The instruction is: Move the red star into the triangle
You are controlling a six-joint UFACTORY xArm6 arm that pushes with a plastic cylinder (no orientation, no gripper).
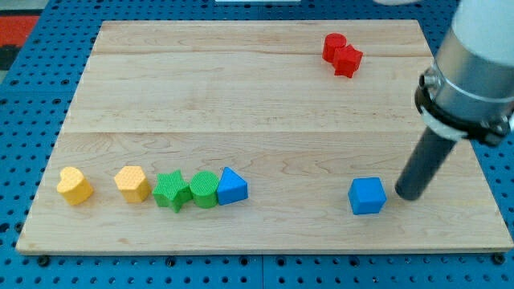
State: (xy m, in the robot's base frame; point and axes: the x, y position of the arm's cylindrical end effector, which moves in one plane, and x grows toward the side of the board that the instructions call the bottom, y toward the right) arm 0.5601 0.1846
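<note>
The red star [348, 61] lies near the view's top right, touching a red cylinder [333, 45] just up and left of it. The blue triangle [232, 186] sits low in the view, left of centre, at the right end of a row of blocks. My tip [407, 196] rests on the board at the lower right, just right of a blue cube [367, 196] with a small gap between them. The tip is far below the red star and far right of the triangle.
The row at the lower left holds a yellow heart [75, 185], a yellow hexagon-like block [132, 183], a green star [172, 191] and a green cylinder [204, 189] touching the triangle. The wooden board [241, 96] lies on a blue pegboard.
</note>
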